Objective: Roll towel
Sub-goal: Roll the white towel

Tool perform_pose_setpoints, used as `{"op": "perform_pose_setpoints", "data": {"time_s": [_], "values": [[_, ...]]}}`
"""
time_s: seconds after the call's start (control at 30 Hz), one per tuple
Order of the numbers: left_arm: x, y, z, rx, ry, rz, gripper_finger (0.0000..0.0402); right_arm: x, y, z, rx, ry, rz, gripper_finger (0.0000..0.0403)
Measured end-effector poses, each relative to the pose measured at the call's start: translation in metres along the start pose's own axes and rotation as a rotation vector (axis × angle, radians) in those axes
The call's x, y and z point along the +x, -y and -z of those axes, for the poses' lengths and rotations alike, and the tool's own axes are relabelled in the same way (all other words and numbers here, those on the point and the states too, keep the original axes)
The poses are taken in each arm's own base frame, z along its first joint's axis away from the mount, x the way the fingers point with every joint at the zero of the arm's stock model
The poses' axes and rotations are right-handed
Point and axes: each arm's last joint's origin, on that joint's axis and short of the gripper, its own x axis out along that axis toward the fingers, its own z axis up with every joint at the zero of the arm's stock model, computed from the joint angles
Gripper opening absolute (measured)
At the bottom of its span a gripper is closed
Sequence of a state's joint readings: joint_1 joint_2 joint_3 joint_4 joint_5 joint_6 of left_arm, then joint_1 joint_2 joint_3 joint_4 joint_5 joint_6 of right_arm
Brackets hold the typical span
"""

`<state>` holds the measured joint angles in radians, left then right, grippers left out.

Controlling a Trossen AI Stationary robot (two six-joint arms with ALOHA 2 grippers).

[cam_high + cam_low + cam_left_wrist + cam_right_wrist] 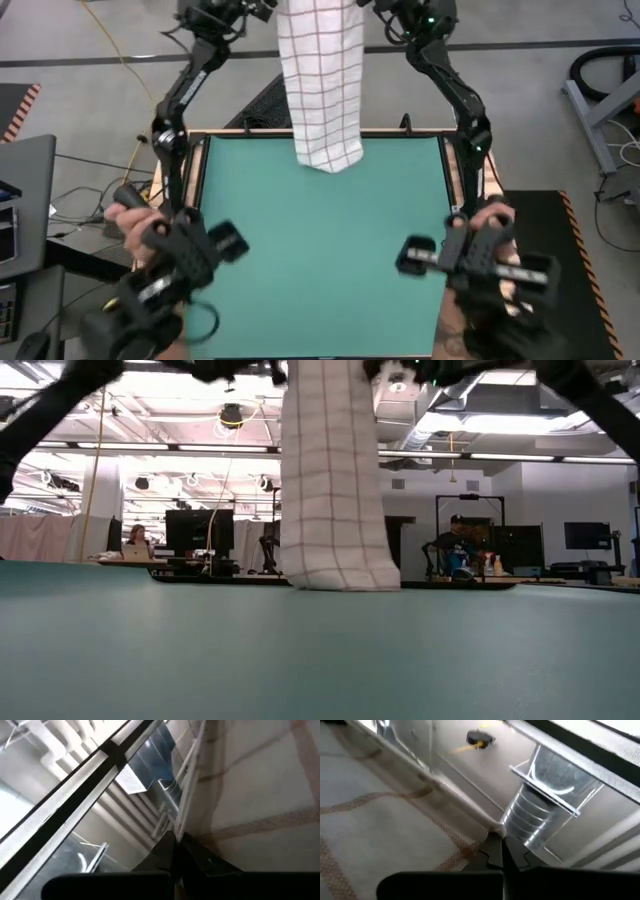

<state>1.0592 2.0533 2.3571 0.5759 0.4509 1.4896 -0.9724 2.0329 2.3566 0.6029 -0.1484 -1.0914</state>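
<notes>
One towel (320,85), hung from my two claws.
My left gripper (172,845) and right gripper (497,845) each pinch an upper corner; its lower edge meets the green mat (320,250), upper centre.

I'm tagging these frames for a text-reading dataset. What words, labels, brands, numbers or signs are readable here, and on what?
None can be read.
The towel shows only a grid of red-brown lines, no label.
The green mat is plain.
The monitors in the room behind in the low view are too small and dark to read.
Both wrist views show only cloth, ceiling and ducting.
</notes>
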Motion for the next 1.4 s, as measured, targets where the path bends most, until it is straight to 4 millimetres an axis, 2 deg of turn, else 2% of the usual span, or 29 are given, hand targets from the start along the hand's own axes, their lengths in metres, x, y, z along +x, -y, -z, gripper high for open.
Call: {"op": "perform_pose_setpoints", "data": {"time_s": [0.1, 0.17, 0.23, 0.33, 0.5, 0.63, 0.7, 0.8, 0.9, 1.13, 1.2, 1.33, 1.4], "values": [[-0.006, 0.026, 0.01, 0.024, -0.02, 0.034, 0.0, -0.005, -0.019, 0.022, -0.097, -0.015, 0.025, 0.0004], [-0.007, 0.026, 0.01, 0.049, -0.009, 0.007, 0.0, -0.008, -0.026, 0.029, -0.122, 0.004, 0.053, 0.0004], [-0.006, 0.02, 0.009, 0.063, 0.01, -0.042, 0.0, -0.008, -0.022, 0.026, -0.115, 0.05, 0.081, 0.0004], [-0.003, 0.005, -0.002, 0.022, 0.098, -0.127, 0.0, -0.009, -0.011, 0.015, -0.118, 0.133, 0.162, 0.0004], [0.002, -0.034, -0.025, -0.007, 0.229, -0.259, 0.0, -0.007, 0.004, -0.01, -0.105, 0.257, 0.22, 0.0004], [0.006, -0.067, -0.038, -0.069, 0.251, -0.279, 0.0, -0.003, 0.033, -0.036, -0.074, 0.294, 0.216, 0.0004], [0.007, -0.069, -0.038, -0.093, 0.238, -0.251, 0.0, -0.001, 0.041, -0.044, -0.056, 0.295, 0.169, 0.0004], [0.011, -0.055, -0.032, -0.134, 0.125, -0.122, 0.0, 0.003, 0.031, -0.04, 0.007, 0.196, 0.077, 0.0005], [0.01, -0.036, -0.026, -0.196, 0.006, 0.051, 0.0, 0.004, 0.011, -0.031, 0.098, 0.083, -0.032, 0.0005], [-0.003, 0.016, -0.005, -0.313, -0.138, 0.342, 0.0, 0.002, -0.021, -0.014, 0.166, -0.106, -0.075, 0.0004], [-0.006, 0.028, 0.001, -0.315, -0.152, 0.349, 0.0, 0.001, -0.022, -0.01, 0.142, -0.127, -0.084, 0.0004], [-0.008, 0.04, 0.013, -0.258, -0.153, 0.162, 0.0, 0.0, -0.019, -0.001, 0.131, -0.151, -0.08, 0.0004], [-0.01, 0.042, 0.017, -0.248, -0.095, 0.07, 0.0, -0.001, -0.016, 0.005, 0.135, -0.158, -0.059, 0.0004]]}}
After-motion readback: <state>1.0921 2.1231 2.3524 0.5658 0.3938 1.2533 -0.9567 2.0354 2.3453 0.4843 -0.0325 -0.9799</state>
